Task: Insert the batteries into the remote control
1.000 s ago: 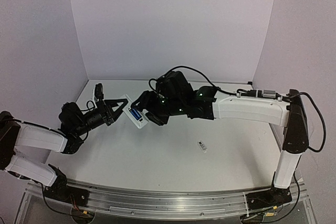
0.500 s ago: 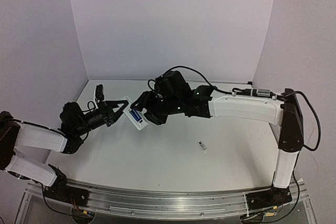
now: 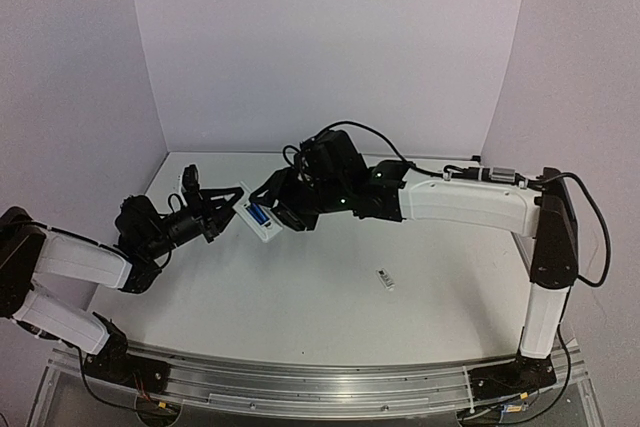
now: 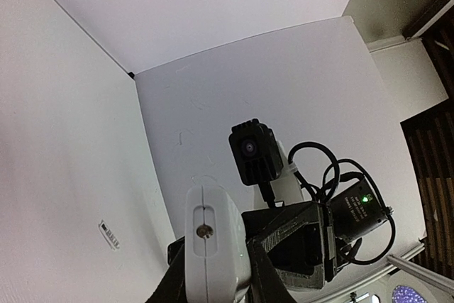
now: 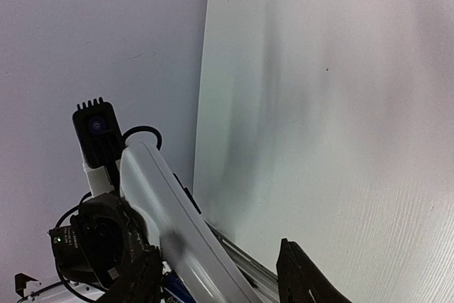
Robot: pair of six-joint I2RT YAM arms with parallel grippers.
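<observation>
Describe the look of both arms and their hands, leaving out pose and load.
The left arm and right arm share white tubular links and black joint housings. The left hand and right hand are black, each with two tapering fingers. A black cable loops above the right arm, and a small green light glows on its wrist.

White tabletop (image 3: 300, 322) w/ lilac walls (image 3: 330, 47) at back, left & right, metal rail (image 3: 330, 387) along near edge; small white piece (image 3: 385, 279) w/ dark marks lies flat right of ctr, nearer the near edge than the back edge.
</observation>
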